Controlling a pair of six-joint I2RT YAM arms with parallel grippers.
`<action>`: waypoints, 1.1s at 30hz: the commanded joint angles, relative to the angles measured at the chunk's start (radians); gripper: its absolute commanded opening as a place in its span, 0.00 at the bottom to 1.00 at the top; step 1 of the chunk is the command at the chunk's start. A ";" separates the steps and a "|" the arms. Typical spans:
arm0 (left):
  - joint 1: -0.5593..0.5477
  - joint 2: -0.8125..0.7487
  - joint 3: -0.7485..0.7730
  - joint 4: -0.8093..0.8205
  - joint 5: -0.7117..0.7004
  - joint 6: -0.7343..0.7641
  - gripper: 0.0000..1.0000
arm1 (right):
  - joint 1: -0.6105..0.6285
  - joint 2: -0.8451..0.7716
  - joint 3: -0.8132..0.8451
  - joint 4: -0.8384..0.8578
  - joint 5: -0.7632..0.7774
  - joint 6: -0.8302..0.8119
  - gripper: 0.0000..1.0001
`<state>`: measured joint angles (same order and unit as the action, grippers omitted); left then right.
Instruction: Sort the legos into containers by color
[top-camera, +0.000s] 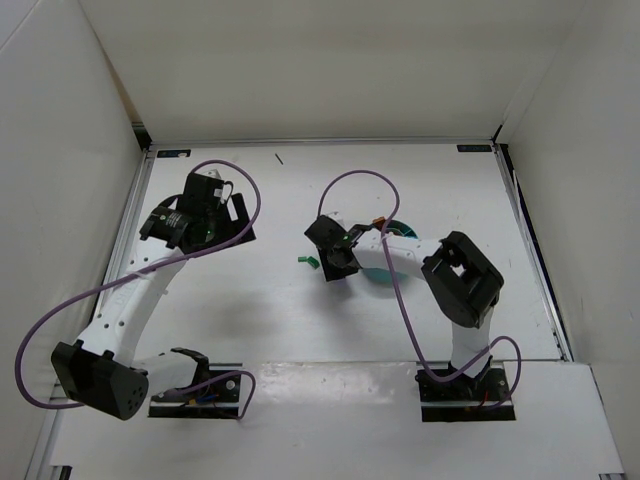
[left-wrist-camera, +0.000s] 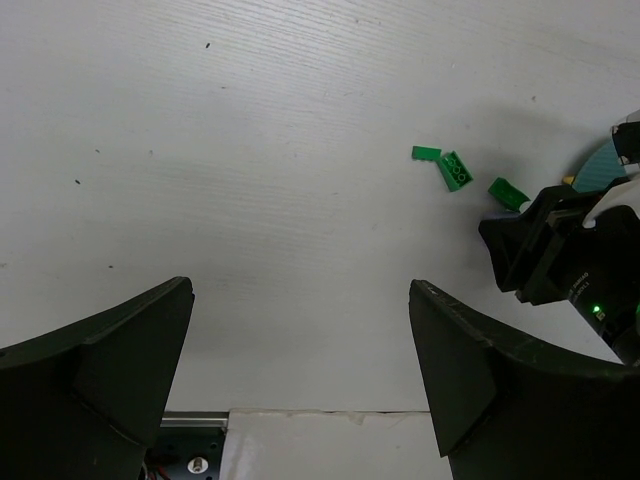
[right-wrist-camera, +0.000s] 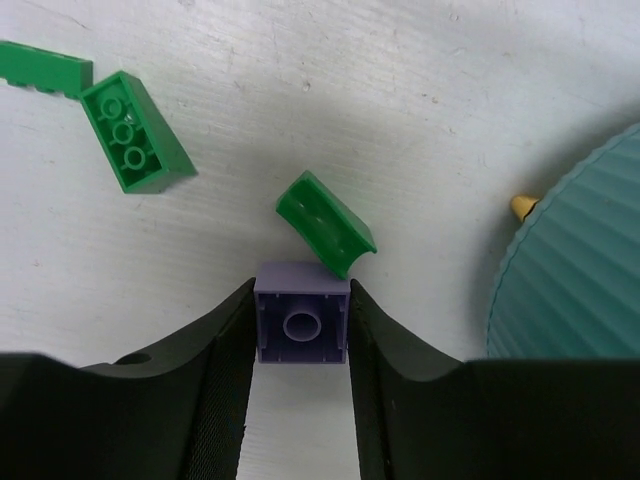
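A white wood-grain desk (top-camera: 300, 320) with white walls around it carries two white and black robot arms bolted at its near edge. A small round teal plastic bowl with a ribbed outer wall (right-wrist-camera: 570, 260) stands right of centre, partly hidden under the right arm. The left gripper (left-wrist-camera: 300, 290) hangs over bare desk to the left, its fingers spread wide with nothing between them. The right gripper (right-wrist-camera: 300, 300) is down at the desk just left of the bowl, pinching a small purple square plastic brick (right-wrist-camera: 302, 325) by two opposite sides, hollow underside up. A curved green plastic brick (right-wrist-camera: 325, 222) lies against the purple brick's far edge. Farther left lie a long green plastic brick turned underside up (right-wrist-camera: 135, 135) and, just beside it, a flat green plastic piece (right-wrist-camera: 45, 68). A tiny yellow piece (right-wrist-camera: 522, 207) sits at the bowl's outer wall.
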<state>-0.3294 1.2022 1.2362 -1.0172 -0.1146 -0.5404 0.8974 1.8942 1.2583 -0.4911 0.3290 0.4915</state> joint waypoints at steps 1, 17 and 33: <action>0.004 -0.030 0.019 0.000 0.000 0.008 1.00 | -0.018 0.000 -0.014 0.045 -0.027 0.005 0.40; 0.042 0.102 0.190 0.098 0.015 0.106 1.00 | -0.153 -0.417 0.012 0.075 -0.301 -0.267 0.22; 0.168 0.237 0.342 0.074 0.176 0.193 1.00 | -0.373 -0.471 0.211 -0.293 -0.478 -0.458 0.25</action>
<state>-0.1646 1.4475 1.5272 -0.9527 0.0177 -0.3912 0.5209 1.4036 1.4296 -0.7124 -0.1074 0.0841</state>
